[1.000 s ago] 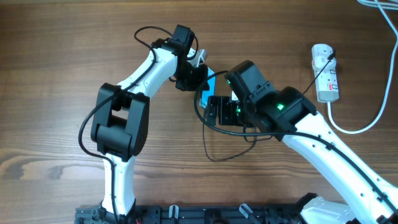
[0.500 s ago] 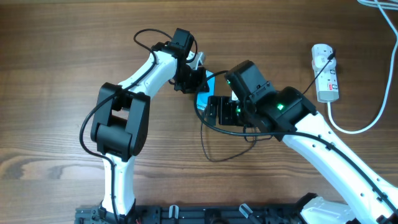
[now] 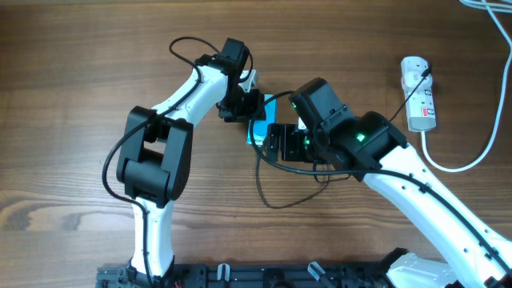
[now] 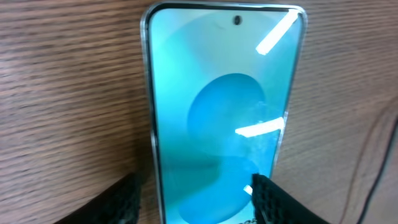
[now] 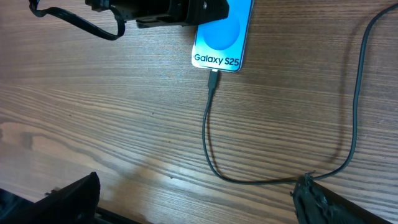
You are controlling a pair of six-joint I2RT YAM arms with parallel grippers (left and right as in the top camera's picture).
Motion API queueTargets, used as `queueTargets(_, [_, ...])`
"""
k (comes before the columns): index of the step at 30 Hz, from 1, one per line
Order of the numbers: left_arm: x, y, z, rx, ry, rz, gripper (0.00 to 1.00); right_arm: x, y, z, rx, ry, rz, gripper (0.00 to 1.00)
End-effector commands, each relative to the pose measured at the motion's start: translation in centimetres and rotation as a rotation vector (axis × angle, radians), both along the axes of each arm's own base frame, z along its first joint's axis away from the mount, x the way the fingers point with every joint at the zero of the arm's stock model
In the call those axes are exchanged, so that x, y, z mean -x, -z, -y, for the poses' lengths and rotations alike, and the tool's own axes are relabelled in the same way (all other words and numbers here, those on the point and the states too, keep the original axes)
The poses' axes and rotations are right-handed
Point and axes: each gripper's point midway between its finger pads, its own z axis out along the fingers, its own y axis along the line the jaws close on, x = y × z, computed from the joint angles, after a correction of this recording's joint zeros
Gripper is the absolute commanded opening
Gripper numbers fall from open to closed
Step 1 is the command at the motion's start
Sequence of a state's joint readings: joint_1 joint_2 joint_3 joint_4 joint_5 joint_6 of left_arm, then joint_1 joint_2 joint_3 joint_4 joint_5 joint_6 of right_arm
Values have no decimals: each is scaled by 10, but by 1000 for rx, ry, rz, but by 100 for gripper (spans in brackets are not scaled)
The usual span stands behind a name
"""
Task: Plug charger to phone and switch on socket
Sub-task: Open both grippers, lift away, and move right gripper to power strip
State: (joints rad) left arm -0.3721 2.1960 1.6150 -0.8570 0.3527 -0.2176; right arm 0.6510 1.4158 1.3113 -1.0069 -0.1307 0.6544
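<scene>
Left wrist: phone (image 4: 221, 112) between the jaws

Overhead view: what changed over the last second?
The left gripper, astride the phone, shifted left and slightly toward the robot's base, and the phone moved with it. The right gripper and the socket stayed put.

The worktop (image 3: 64, 96) is brown wood with thin lines running from side to side. In the lower left of the overhead view it has a darker, wavy patch. A white cable (image 3: 486, 10) cuts across the upper right corner and runs off the edge. A black rail (image 3: 264, 276) lies along the bottom edge, with small clips on it.
</scene>
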Motion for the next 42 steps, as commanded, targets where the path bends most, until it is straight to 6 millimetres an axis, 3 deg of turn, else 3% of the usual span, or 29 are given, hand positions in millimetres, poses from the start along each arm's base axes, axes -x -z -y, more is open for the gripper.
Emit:
queueTargets(1, [0,7,-16,-49,-51,-27,64,-4,-3,-1,0,14,6,100])
queueTargets(4, [-3,-8,-26,-44,-75,-14,69,-5,-2,2,14,22,14,100])
queueTargets(7, [-8,-39,-35,-25,-98,38,73,-7,-2,7,11,62,-3,100])
queueTargets(9, [-14,-70,-41,-5,-114,108,82,-10,0,15,14,101,-19,100])
queueTargets(11, [-20,-113,-52,2,-139,216,100,-17,-1,24,13,131,-17,100])
queueTargets(15, [-18,-189,-78,-25,-195,418,100,-40,-10,47,-8,217,32,100])
queueTargets(17, [-12,-216,-89,-50,-219,490,100,-56,-18,66,-15,271,81,100])
queueTargets(19, [-2,-238,-102,-87,-244,545,100,-74,-27,98,-3,376,138,100])
queueTargets(22, [13,-260,-105,-72,-249,582,100,-97,-33,162,16,583,180,100])
queueTargets(24, [16,-266,-106,-66,-251,598,100,-104,-31,198,37,693,182,100])
queueTargets(26, [17,-268,-106,-64,-252,603,100,-108,-28,247,94,833,196,100])
queueTargets(28, [17,-268,-106,-64,-252,602,100,-107,-23,291,163,954,201,100])
queueTargets(31, [17,-267,-106,-65,-251,600,100,-99,-21,342,250,1094,212,100])
queueTargets(36, [17,-267,-106,-66,-251,598,100,-105,-10,390,324,1215,236,100])
queueTargets(42, [17,-267,-106,-66,-251,599,100,-124,31,411,366,1205,179,100])
